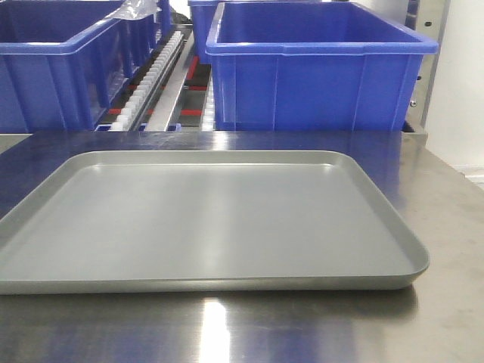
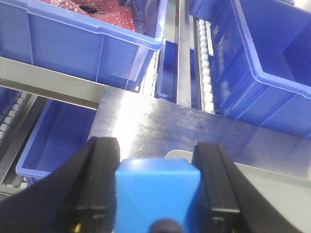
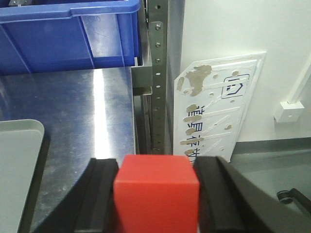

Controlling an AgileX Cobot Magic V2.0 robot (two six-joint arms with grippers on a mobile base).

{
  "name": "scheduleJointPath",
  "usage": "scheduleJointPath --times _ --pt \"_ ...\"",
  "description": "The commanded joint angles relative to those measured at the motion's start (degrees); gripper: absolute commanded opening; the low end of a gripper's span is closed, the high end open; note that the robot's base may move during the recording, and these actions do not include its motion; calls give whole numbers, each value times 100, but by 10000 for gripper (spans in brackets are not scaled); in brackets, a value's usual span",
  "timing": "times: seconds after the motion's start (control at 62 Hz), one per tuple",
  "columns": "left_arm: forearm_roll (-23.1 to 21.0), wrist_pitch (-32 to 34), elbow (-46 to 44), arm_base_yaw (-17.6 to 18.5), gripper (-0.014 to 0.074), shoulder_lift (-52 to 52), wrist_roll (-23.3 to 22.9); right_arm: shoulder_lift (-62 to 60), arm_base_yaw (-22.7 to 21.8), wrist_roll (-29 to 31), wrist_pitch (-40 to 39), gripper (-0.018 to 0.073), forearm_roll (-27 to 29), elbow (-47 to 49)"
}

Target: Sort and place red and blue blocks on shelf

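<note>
The blue block (image 2: 158, 194) fills the gap between the black fingers (image 2: 99, 184) of my left gripper (image 2: 156, 162), which is shut on it above the steel tabletop (image 2: 146, 121), facing the shelf's white roller track (image 2: 205, 63). In the right wrist view my right gripper (image 3: 155, 167) is shut on the red block (image 3: 156, 194), held over the table's right edge near the shelf's perforated upright (image 3: 158, 73). The front view shows the shelf rollers (image 1: 151, 79) between the bins; neither gripper nor block appears there.
A flat grey rimmed tray (image 1: 212, 219) lies on the steel tabletop (image 1: 446, 212). Large blue bins (image 1: 318, 76) (image 1: 53, 68) stand on the shelf behind it; one bin (image 2: 82, 43) holds red material. A white lettered panel (image 3: 218, 107) leans on the wall at right.
</note>
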State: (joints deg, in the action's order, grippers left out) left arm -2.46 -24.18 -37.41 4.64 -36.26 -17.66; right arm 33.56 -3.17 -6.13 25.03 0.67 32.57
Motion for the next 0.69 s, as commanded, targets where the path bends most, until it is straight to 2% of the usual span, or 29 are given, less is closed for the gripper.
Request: scheduleJointPath --times 0.0,0.677 --pt "-16 523 -162 -3 123 10 -35 -20 -30 44 -520 58 -67 163" --pt "-16 523 -162 -3 123 10 -35 -20 -30 44 -520 58 -67 163"
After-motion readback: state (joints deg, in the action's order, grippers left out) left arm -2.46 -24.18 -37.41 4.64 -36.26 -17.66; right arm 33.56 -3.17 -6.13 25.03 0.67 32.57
